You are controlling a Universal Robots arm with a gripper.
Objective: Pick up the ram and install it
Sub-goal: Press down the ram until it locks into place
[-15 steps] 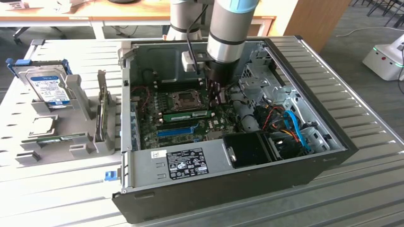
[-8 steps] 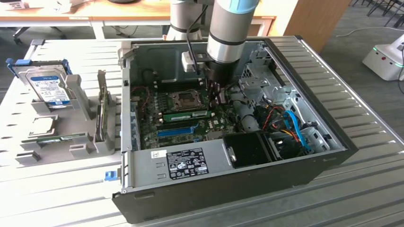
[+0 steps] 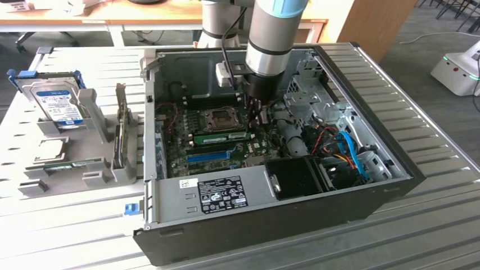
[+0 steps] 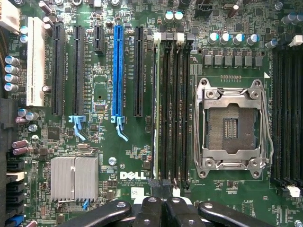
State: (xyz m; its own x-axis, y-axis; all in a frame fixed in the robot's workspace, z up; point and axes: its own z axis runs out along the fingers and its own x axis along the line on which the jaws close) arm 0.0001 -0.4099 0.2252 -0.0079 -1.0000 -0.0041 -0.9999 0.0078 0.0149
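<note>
A green ram stick [image 3: 221,136] stands seated in a motherboard slot inside the open PC case [image 3: 375,191], between the CPU socket [image 3: 222,118] and the blue slot [image 3: 210,156]. From the wrist it appears edge-on as a thin strip [image 4: 157,104] in the memory slot nearest the blue slot [image 4: 118,71]. My gripper [image 3: 259,108] hangs over the motherboard beside the CPU socket [image 4: 232,127]. Its black fingers [image 4: 149,210] are pressed together with nothing between them, apart from the seated ram. A second green ram stick [image 3: 71,165] lies in the grey holder outside the case.
The grey holder [image 3: 90,174] at the exterior view's left also carries a hard drive [image 3: 60,107], a CPU chip [image 3: 49,148] and a dark upright expansion card [image 3: 120,135]. Cables [image 3: 349,149] and a black fan shroud [image 3: 300,177] crowd the case on the exterior view's right.
</note>
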